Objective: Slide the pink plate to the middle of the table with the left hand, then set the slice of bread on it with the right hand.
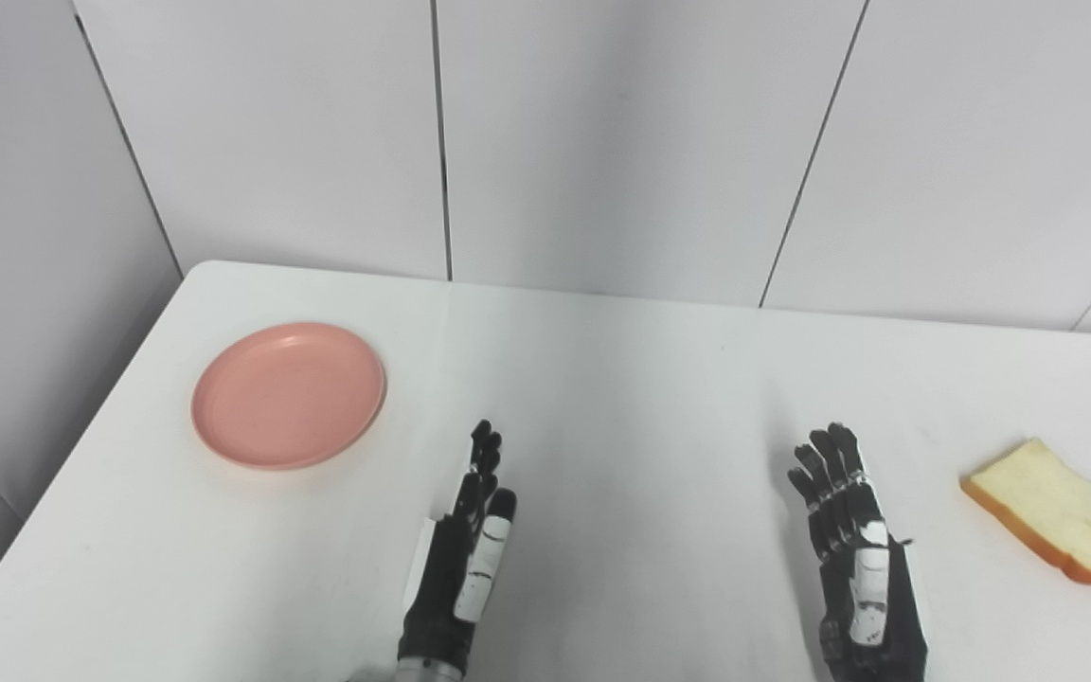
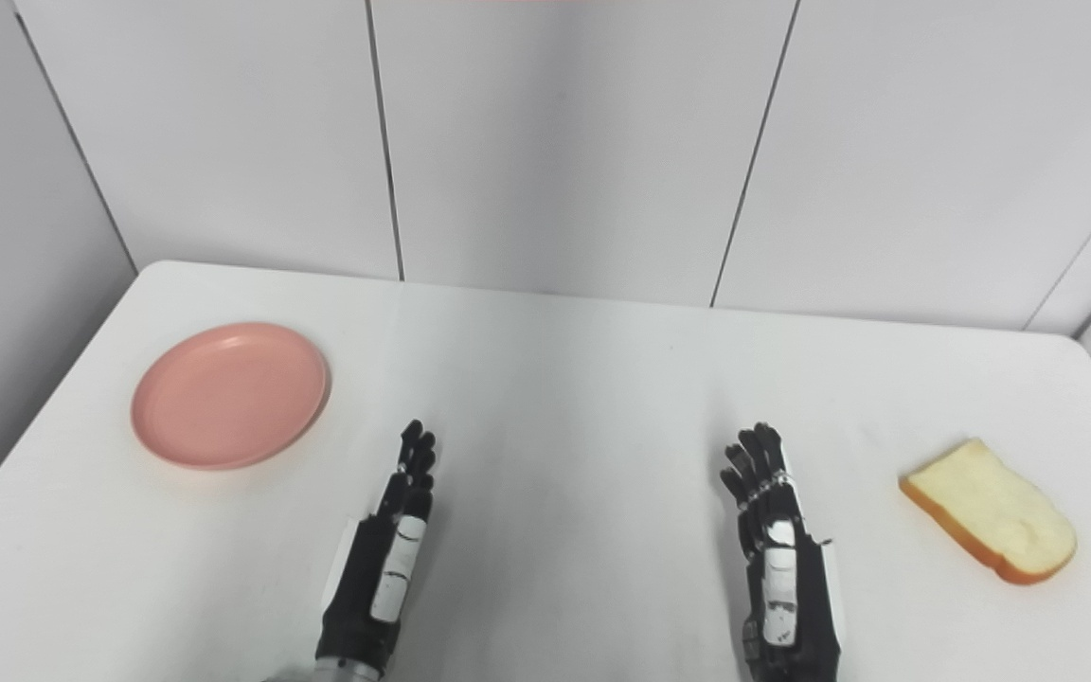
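Note:
A round pink plate [image 1: 288, 394] lies empty on the left part of the white table [image 1: 621, 379]. A slice of bread [image 1: 1053, 511] with an orange-brown crust lies flat near the table's right edge. My left hand [image 1: 470, 549] is open, fingers stretched forward, edge-on above the table near the front, to the right of the plate and apart from it. My right hand [image 1: 853, 554] is open too, fingers stretched forward, left of the bread and apart from it. Both hands hold nothing.
White wall panels [image 1: 602, 142] rise right behind the table's far edge. The table's left edge runs close by the plate, its right edge close by the bread.

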